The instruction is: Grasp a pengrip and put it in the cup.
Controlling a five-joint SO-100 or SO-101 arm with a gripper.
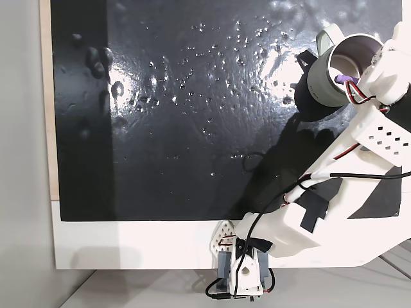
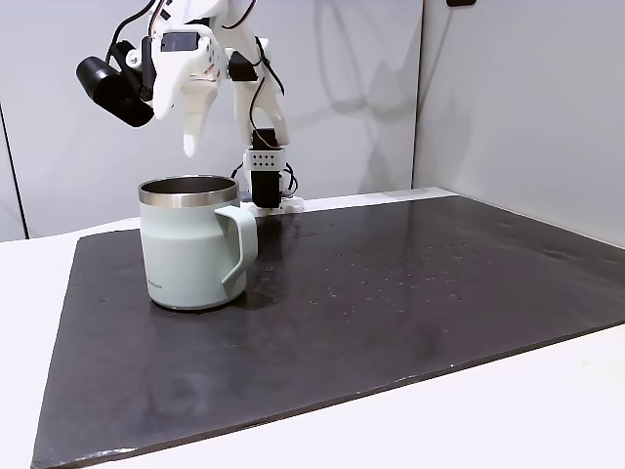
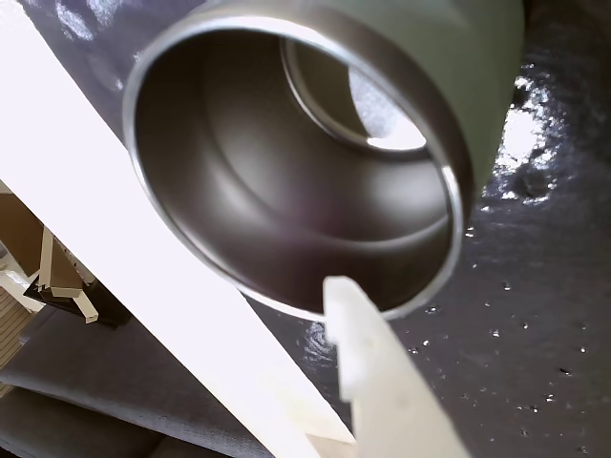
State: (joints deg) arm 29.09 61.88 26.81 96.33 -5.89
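Observation:
The pale green cup [image 1: 321, 80] stands at the mat's top right in the fixed view from above, and at the left in the side fixed view [image 2: 186, 259]. My gripper [image 1: 361, 74] hangs over its steel mouth, a little above the rim [image 2: 188, 145]. The light-purple pengrip [image 1: 345, 78] shows just inside the rim, against the gripper's tip; whether a finger still touches it is unclear. In the wrist view one white finger [image 3: 368, 353] points at the cup's steel inside [image 3: 286, 191], with nothing pressed against its tip and no second finger beside it.
The black mat [image 1: 192, 115] is wet with small droplets and covers most of the white table [image 1: 128, 244]. The arm's base [image 1: 241, 273] sits at the table's near edge. In the side view grey walls [image 2: 508, 98] stand behind the table.

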